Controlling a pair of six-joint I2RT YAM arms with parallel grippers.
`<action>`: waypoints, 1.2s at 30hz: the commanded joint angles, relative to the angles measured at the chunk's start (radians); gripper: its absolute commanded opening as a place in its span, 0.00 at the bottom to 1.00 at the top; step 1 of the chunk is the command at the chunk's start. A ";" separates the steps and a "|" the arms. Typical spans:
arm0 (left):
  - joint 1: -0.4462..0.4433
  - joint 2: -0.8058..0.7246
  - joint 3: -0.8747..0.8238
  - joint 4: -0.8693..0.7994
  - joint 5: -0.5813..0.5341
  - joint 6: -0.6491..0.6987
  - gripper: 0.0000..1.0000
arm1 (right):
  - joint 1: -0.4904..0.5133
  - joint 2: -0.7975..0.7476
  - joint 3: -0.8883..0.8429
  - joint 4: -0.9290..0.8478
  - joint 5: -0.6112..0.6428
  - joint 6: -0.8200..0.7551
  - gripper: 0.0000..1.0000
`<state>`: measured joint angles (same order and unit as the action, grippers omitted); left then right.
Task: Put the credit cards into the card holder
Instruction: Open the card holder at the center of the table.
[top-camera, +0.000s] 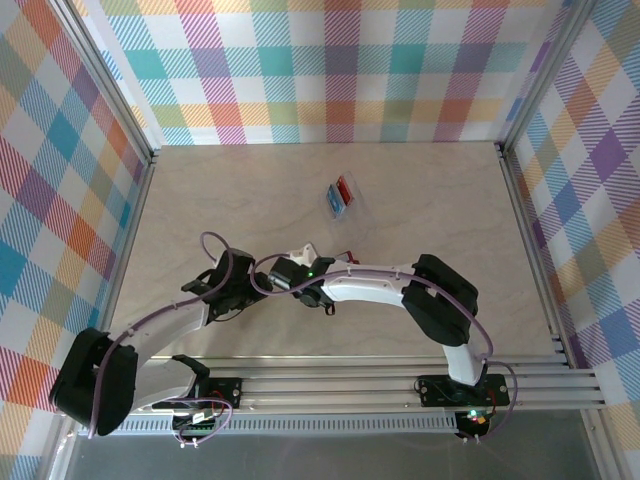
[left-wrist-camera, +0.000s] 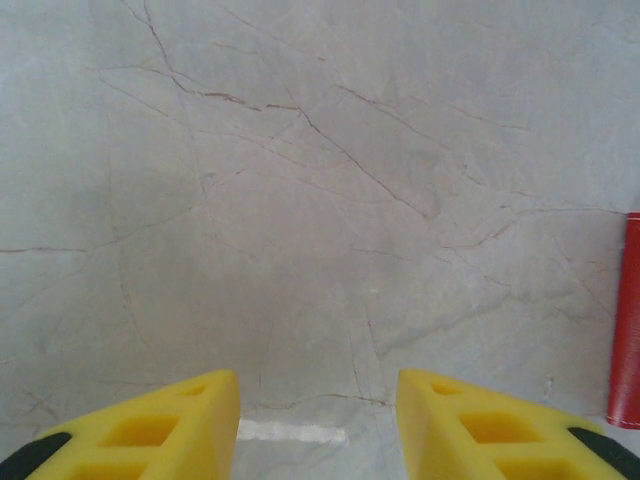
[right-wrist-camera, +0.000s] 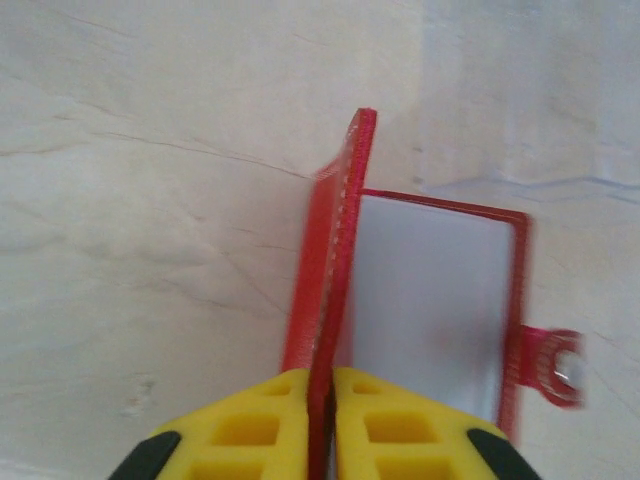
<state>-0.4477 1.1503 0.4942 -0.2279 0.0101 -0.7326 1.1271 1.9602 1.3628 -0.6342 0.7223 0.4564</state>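
Holder (right-wrist-camera: 430, 300) flap pinched upright by right pincer (right-wrist-camera: 320, 398); left pincer (left-wrist-camera: 318, 415) gapes half-open, empty. Hold that flap steady, send left for cards (top-camera: 341, 194) at one o'clock.

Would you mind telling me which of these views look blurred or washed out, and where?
Right wrist: the snap tab of the card holder is smeared, and the table looks pale and washed out. Left wrist: slightly soft, low contrast. Top external: sharp and evenly lit, the clear case plainly readable.

Overhead view looks down; wrist views hug tabletop (top-camera: 420, 220).
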 joint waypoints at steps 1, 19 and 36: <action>0.034 -0.047 -0.021 -0.041 0.023 0.022 0.46 | 0.002 0.004 -0.048 0.093 -0.209 -0.044 0.17; 0.050 -0.037 0.016 -0.059 0.117 0.041 0.48 | -0.176 -0.100 -0.278 0.420 -0.742 0.005 0.54; -0.053 0.220 0.218 0.120 0.285 0.032 0.21 | -0.385 -0.138 -0.507 0.746 -1.095 0.162 0.46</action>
<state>-0.4767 1.3220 0.6563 -0.1680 0.2508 -0.6945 0.7544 1.8046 0.8886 0.1150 -0.3511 0.5884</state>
